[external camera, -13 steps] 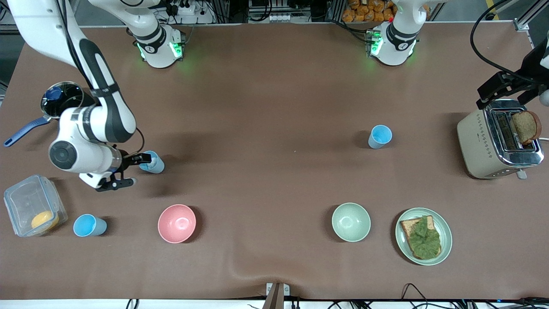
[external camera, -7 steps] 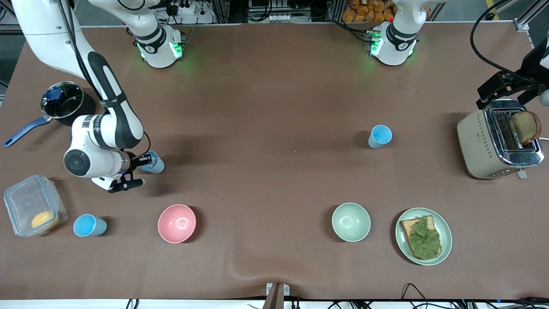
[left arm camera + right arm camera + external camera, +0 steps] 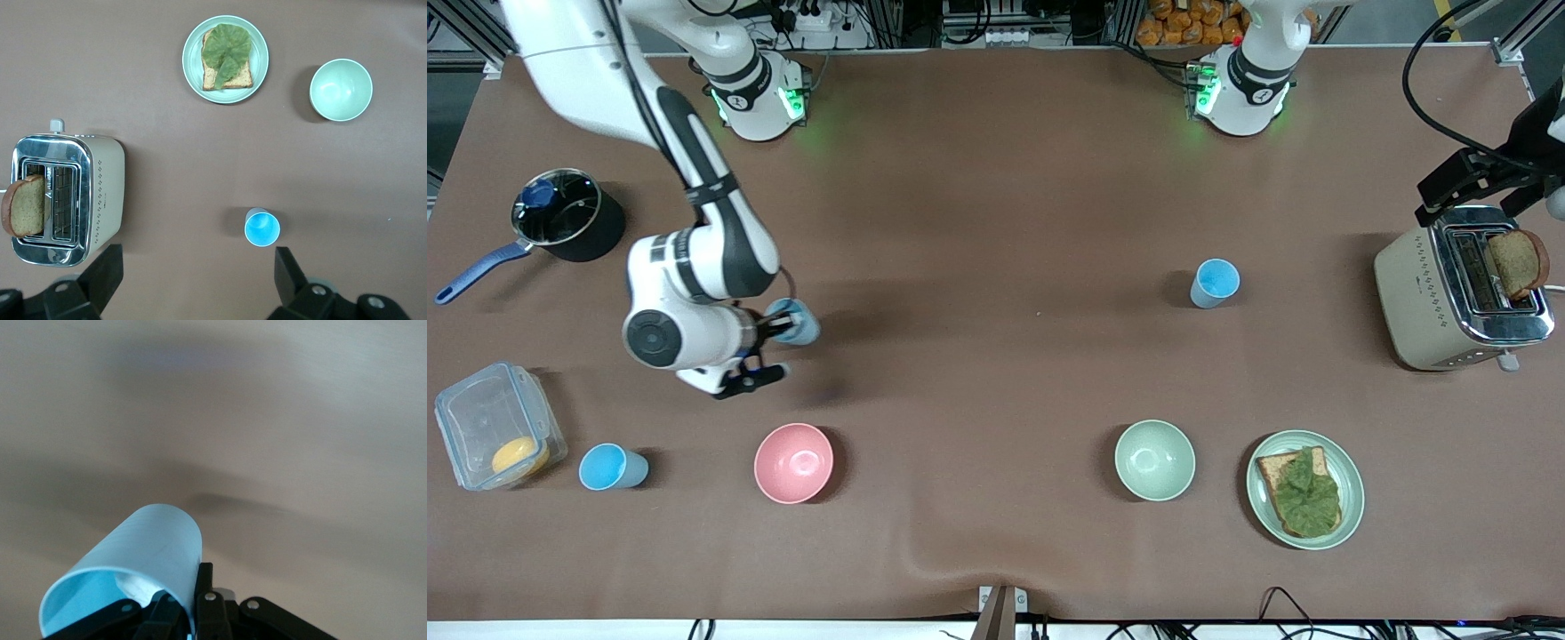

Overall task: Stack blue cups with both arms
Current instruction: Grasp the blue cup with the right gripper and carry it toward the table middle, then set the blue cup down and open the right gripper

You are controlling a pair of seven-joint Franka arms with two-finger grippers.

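Note:
My right gripper [image 3: 781, 325] is shut on the rim of a blue cup [image 3: 799, 322], one finger inside and one outside, and holds it tilted above the table. The cup fills the lower left of the right wrist view [image 3: 137, 563] in front of the gripper [image 3: 190, 607]. A second blue cup [image 3: 1215, 283] stands upright toward the left arm's end and also shows in the left wrist view [image 3: 262, 227]. A third blue cup [image 3: 609, 468] stands beside the plastic box. My left gripper [image 3: 1463, 185] waits open and empty, high over the toaster; its fingers [image 3: 100, 273] are wide apart.
A pink bowl [image 3: 793, 462] and a pale green bowl [image 3: 1154, 460] stand near the front camera. A plate [image 3: 1352, 493] holds toast with lettuce. A toaster [image 3: 1414, 284], a black pot [image 3: 591, 240] and a clear plastic box [image 3: 463, 418] stand at the table's ends.
My right gripper has lifted the blue cup off the table and carried it toward the left arm's end. The left arm has not moved.

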